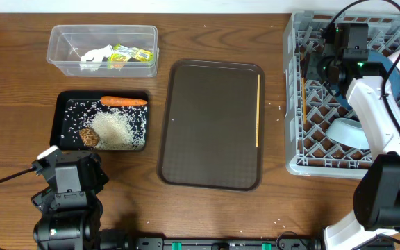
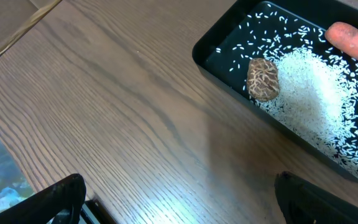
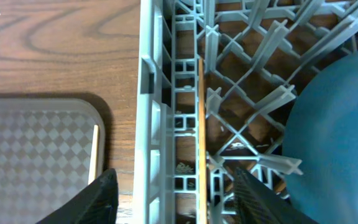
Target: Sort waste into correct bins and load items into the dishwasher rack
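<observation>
As things stand: one chopstick is in the rack, the other is not.
Loose chopstick [image 1: 257,111]: on the right edge of the brown tray [image 1: 210,125] at mid-bench, long axis running far to near.
Racked chopstick [image 3: 201,124]: just inside the left wall of the rack [image 1: 292,139], parallel to the loose one.
Right jaws [image 3: 176,180]: parted and holding nothing, straddling the racked chopstick from above.
Key relation: the loose chopstick lies to the left of the right jaws, across the rack wall, and the right arm is far nearer.
Left jaws [image 2: 179,199]: wide and empty, over the bench's near-left corner.
Clear tub [image 1: 53,52]: white paper [image 1: 96,57] and wrappers [image 1: 132,54].
Black tray [image 1: 60,114]: carrot [image 1: 123,101], rice [image 1: 120,128] and a brown lump [image 1: 89,137].
Rack contents: dark blue dish [image 3: 334,143] and pale blue bowl [image 1: 346,132].
</observation>
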{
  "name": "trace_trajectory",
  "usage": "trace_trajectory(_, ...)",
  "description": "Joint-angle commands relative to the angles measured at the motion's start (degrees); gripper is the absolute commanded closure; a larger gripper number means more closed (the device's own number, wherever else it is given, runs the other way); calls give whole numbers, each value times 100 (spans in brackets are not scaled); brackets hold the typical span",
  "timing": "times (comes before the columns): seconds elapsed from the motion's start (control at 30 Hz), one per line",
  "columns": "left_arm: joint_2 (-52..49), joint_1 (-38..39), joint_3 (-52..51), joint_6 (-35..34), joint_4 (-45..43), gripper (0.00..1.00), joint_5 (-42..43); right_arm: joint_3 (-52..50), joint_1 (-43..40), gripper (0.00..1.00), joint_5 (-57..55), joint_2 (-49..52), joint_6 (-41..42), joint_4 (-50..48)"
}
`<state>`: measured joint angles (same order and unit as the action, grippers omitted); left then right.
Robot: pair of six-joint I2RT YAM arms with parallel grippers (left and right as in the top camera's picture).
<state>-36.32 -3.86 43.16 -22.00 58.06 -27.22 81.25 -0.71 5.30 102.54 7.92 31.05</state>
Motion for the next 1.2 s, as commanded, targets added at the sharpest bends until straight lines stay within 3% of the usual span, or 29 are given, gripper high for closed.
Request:
trace_trajectory(0.0, -2, 7, -13, 76, 11, 2, -68, 35, 17, 44, 599, -125, 149, 24)
trace_trajectory(0.27, -2, 7, -13, 76, 11, 2, -68, 35, 719, 43, 964, -634, 551, 177)
trace_trajectory(0.33, -2, 7, -13, 76, 11, 2, -68, 35, 1113, 36, 769, -660, 553, 177)
trace_trajectory(0.43, -2, 7, -13, 76, 11, 2, -68, 33, 1753, 19, 26, -603, 673, 267)
trace_trajectory(0.67, -2, 7, -13, 76, 11, 2, -68, 33, 2850, 15, -1895, 13, 1665, 612)
trace_trajectory(0.9, -2, 7, -13, 76, 11, 2, -68, 33, 2959, 9, -1867, 922, 2343, 706)
trace_trajectory(1.17, -2, 7, -13, 76, 11, 2, -68, 33, 2927, 8, -1491, 1353, 2378, 629)
